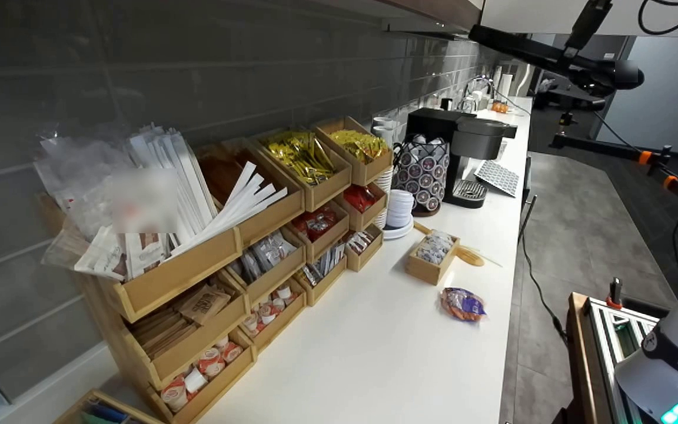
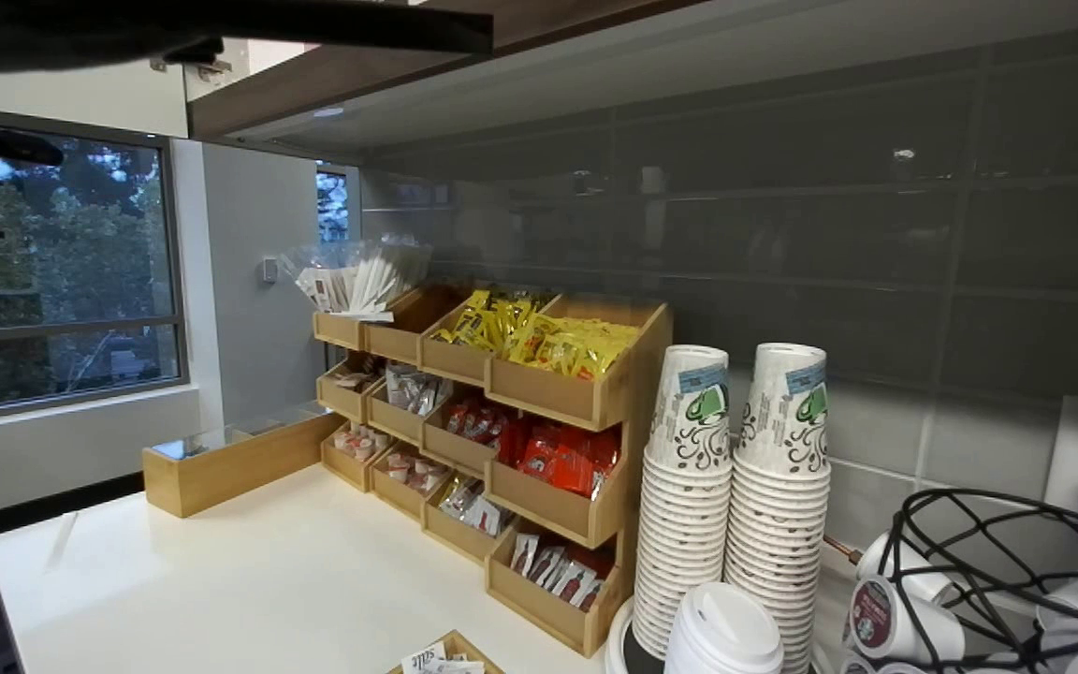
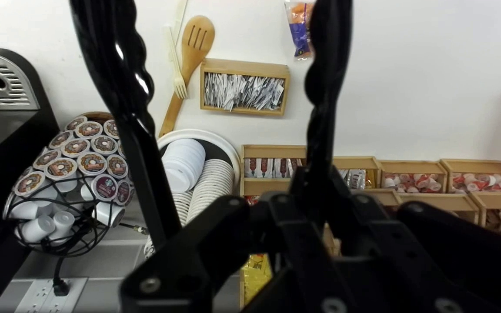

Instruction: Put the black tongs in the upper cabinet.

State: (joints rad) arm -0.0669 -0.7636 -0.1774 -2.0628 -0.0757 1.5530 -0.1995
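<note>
Two slim, glossy black arms with wavy inner edges are what we see of the tongs [image 3: 328, 74]; they converge toward the gripper [image 3: 305, 198], which hides the rest. The gripper's fingers are pressed in on one arm, pinching it, so we find the tongs held in the air, with the smooth white counter [image 1: 374, 353] beyond them in the wrist view. In an exterior view they show beside the long, flat lower edge of the cabinet [image 1: 451, 10]; whether the two touch we cannot tell. Under the cabinet, against shiny grey tiles [image 2: 801, 262], we see a tiered wooden rack [image 2: 539, 388], boxy and straight-edged, filled with crinkled sachets [image 2: 567, 344]. Next to it rise two ribbed stacks of paper cups [image 2: 684, 534], and further along we see pods [image 3: 91, 163] with round, flat lids. On the counter we make out a slotted wooden spatula [image 3: 193, 58] with a pale, thin fork [image 3: 175, 63] overlapping its handle, a straight-sided wooden box [image 3: 244, 66] of flat paper sachets, and a shiny, colourful packet [image 3: 299, 34] partly hidden by one arm of the tongs.
</note>
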